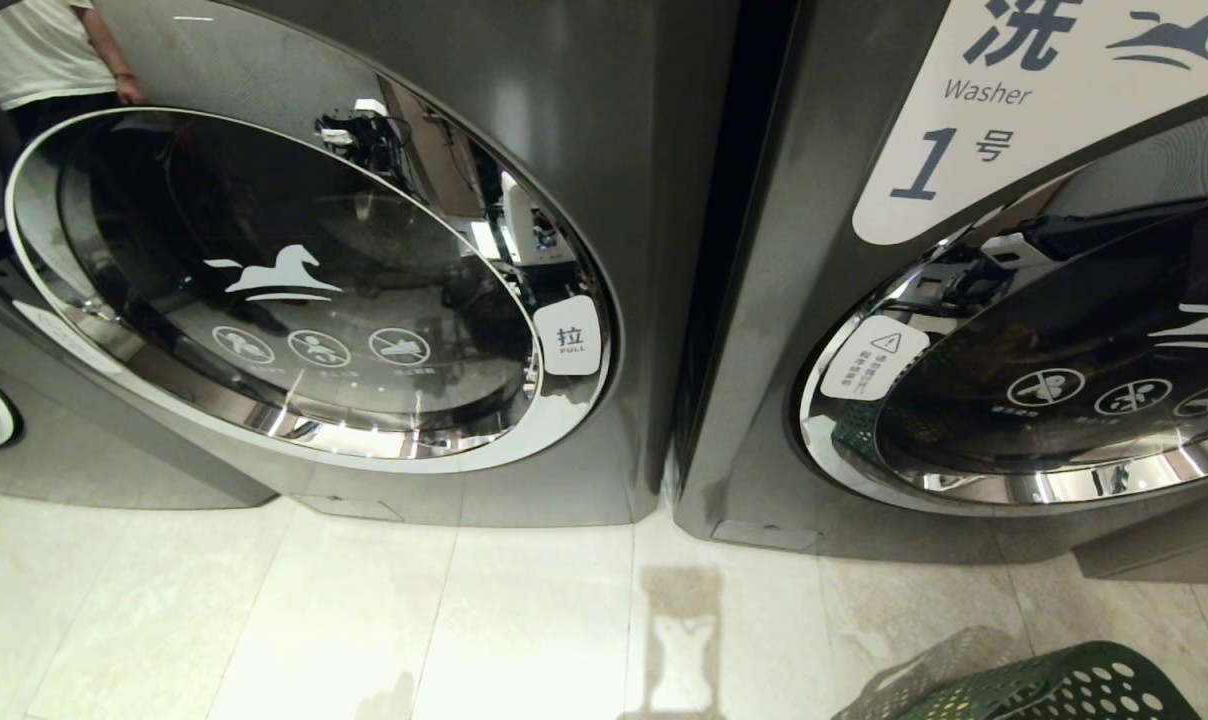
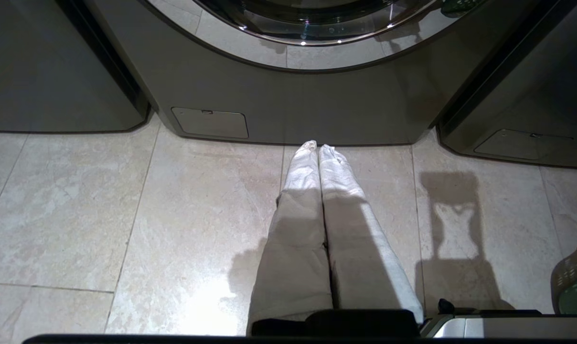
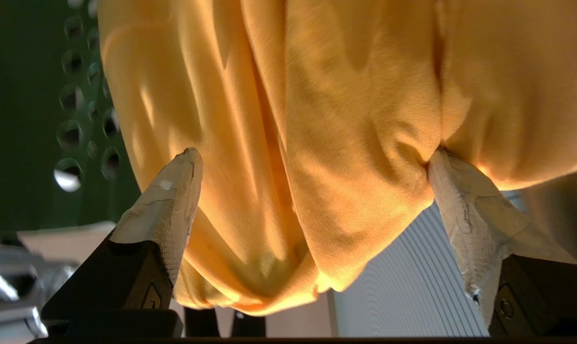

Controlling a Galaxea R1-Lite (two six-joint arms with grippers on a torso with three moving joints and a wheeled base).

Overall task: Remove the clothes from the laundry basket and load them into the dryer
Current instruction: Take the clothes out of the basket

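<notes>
**Right gripper spread around the yellow garment, grasp not yet made**

The step in hand seemed to be the picking up of a garment from the laundry basket (image 1: 1054, 690); in the right wrist view the right gripper (image 3: 312, 167) stood with its fingers spread wide, one fingertip (image 3: 174, 191) beside the yellow cloth (image 3: 326, 143) and the other pressed against a fold of it; the cloth bulged between them but was not clamped, so nothing was held. The green perforated basket wall (image 3: 40, 119) showed just behind the cloth, so the garment was probably in the basket. The next move would call for closing the fingers on a thick fold, then lifting it free; the round door (image 1: 294, 280) of the machine in front was closed, and it would need opening before loading.

The left gripper (image 2: 317, 148) hung over the floor tiles (image 2: 126, 215) with its two fingers pressed together, holding nothing.

Counted: one basket, one yellow garment, one full round door in the head view, one person (image 1: 44, 50) at the top corner.
</notes>
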